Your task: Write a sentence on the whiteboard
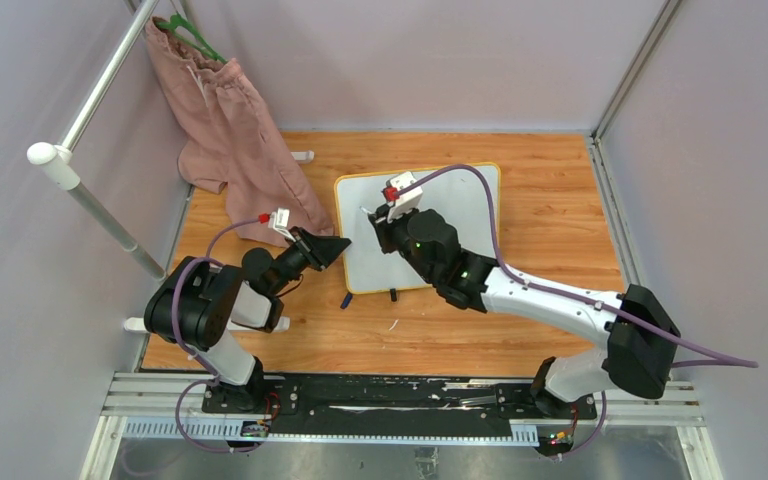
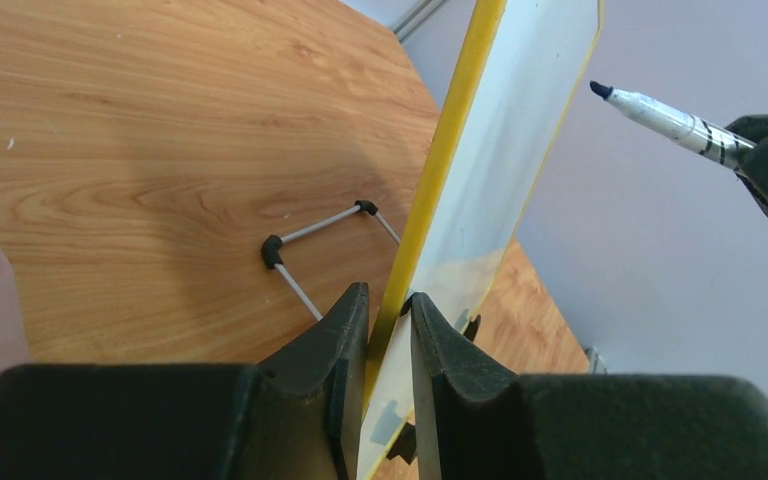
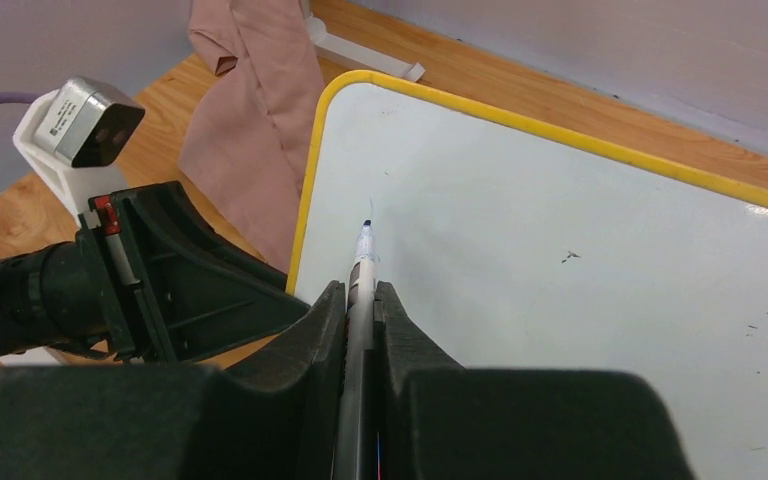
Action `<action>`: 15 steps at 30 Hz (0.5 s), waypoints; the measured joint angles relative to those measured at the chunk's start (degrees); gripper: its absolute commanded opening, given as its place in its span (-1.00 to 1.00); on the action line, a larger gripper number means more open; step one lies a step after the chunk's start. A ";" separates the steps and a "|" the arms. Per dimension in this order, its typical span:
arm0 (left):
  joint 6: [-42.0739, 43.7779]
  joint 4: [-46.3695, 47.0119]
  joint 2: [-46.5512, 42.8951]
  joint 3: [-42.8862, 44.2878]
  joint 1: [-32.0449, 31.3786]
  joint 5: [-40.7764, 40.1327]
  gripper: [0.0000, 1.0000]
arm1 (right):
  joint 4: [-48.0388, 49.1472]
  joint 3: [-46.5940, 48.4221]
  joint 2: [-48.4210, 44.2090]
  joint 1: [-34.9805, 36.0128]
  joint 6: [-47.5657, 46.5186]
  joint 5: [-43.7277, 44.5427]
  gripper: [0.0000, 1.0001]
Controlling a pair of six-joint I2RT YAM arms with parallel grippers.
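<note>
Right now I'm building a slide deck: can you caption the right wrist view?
Right gripper points its marker at the whiteboard near its yellow edge, which the left gripper clamps.

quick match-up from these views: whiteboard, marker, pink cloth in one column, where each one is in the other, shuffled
1 whiteboard
2 marker
3 pink cloth

a gripped by the right gripper
b draped at the far left of the table
c edge pinched by the left gripper

Pairs: 1-c, 2-a, 3-b

The whiteboard (image 3: 560, 250) looks glossy (smooth, plastic-like), the table (image 1: 550, 180) smooth-grained wood.
</note>
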 measured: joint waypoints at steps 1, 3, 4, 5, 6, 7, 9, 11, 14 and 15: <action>0.09 0.15 0.00 -0.13 0.00 -0.04 -0.58 | 0.37 0.37 0.55 0.00 -0.28 0.66 -1.00; 0.35 0.55 0.00 -0.39 0.00 -0.07 -0.62 | 0.96 0.68 1.27 0.02 -0.68 1.29 -1.00; 0.52 0.85 0.00 -0.55 -0.02 -0.09 -0.65 | 1.31 0.74 1.64 0.02 -0.87 1.68 -1.00; 0.66 1.05 0.00 -0.59 -0.13 -0.17 -0.67 | 1.73 0.76 2.08 0.02 -1.29 2.05 -1.00; 0.72 1.14 0.00 -0.63 -0.22 -0.22 -0.69 | 1.77 0.76 2.16 0.02 -1.36 2.12 -1.00; 0.83 1.16 0.00 -0.70 -0.31 -0.24 -0.71 | 1.95 0.76 2.36 0.02 -1.57 2.19 -1.00; 0.96 1.25 -0.02 -0.79 -0.33 -0.26 -0.75 | 2.21 0.76 2.56 0.02 -1.95 2.25 -1.00; 1.09 1.27 -0.04 -0.85 -0.33 -0.26 -0.79 | 2.80 0.76 2.67 0.02 -2.16 2.27 -1.00; 1.20 1.31 -0.09 -0.92 -0.33 -0.26 -0.87 | 3.48 0.76 2.78 0.09 -2.36 2.27 -1.00; 1.31 1.36 -0.11 -0.94 -0.33 -0.28 -0.89 | 3.56 0.79 2.78 0.13 -2.40 2.27 -1.00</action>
